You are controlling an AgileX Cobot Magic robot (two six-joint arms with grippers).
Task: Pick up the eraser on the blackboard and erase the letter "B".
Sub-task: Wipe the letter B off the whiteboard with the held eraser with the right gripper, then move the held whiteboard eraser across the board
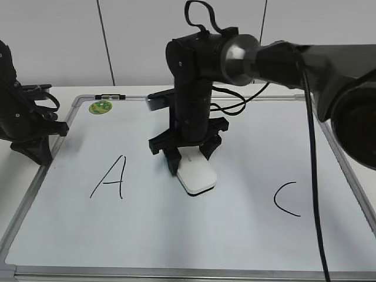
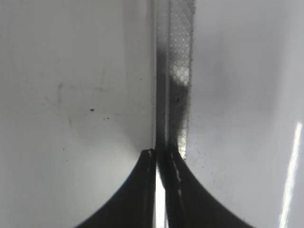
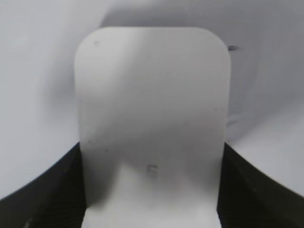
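The white eraser [image 1: 197, 175] lies flat on the blackboard [image 1: 235, 235], a white dry-erase board with a silver frame, between the letters "A" [image 1: 110, 177] and "C" [image 1: 286, 200]. My right gripper [image 1: 189, 160] is shut on the eraser, a finger on each long side; the right wrist view shows the eraser [image 3: 152, 118] filling the space between the fingers [image 3: 152, 190]. The letter "B" is not visible; a small black mark [image 3: 232, 48] shows beside the eraser's far corner. My left gripper [image 1: 42, 154] rests at the board's left edge, shut and empty [image 2: 160, 156].
A round green magnet [image 1: 100, 107] sits at the board's top left corner. A black marker [image 1: 110, 96] lies on the top frame. The right arm's cable [image 1: 314, 176] hangs across the right side of the board. The left wrist view shows the board's frame edge [image 2: 179, 71].
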